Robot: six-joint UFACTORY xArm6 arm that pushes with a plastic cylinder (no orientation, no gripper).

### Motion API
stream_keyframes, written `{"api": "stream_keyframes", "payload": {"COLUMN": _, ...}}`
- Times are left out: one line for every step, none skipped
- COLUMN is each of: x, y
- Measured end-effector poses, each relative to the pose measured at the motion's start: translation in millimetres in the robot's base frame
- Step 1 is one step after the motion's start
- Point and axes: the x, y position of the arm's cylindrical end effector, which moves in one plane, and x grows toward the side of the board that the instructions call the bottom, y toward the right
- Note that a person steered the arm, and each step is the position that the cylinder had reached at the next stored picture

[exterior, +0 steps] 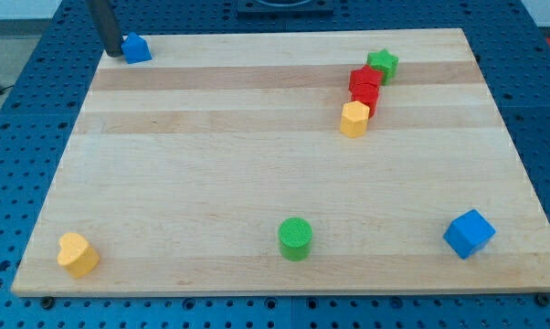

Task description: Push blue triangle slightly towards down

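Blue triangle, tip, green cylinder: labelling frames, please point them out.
blue triangle (137, 48), camera view, its front face.
my tip (113, 53), camera view, rod's lower end.
green cylinder (295, 234), camera view, its ridged top.

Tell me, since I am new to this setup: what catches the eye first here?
My tip stands at the board's top-left corner, right beside the blue triangle. At upper right, a green star, red blocks and a yellow block form a tight diagonal cluster.

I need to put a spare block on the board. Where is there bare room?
The wide middle is free, between the blue triangle beside my tip and the green cylinder. It is crowded at the view's upper right: green star, red blocks, yellow hexagon.
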Motion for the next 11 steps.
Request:
{"api": "stream_keyframes", "payload": {"x": 22, "y": 23}}
{"api": "stream_keyframes", "payload": {"x": 22, "y": 24}}
{"api": "stream_keyframes", "payload": {"x": 2, "y": -8}}
{"api": "stream_keyframes", "payload": {"x": -26, "y": -29}}
{"api": "stream_keyframes", "payload": {"x": -38, "y": -11}}
{"api": "stream_keyframes", "payload": {"x": -27, "y": 23}}
{"api": "stream_keyframes", "payload": {"x": 0, "y": 50}}
{"api": "stream_keyframes", "payload": {"x": 34, "y": 67}}
{"api": "stream_keyframes", "payload": {"x": 60, "y": 83}}
{"api": "stream_keyframes", "payload": {"x": 60, "y": 84}}
{"api": "stream_keyframes", "payload": {"x": 61, "y": 48}}
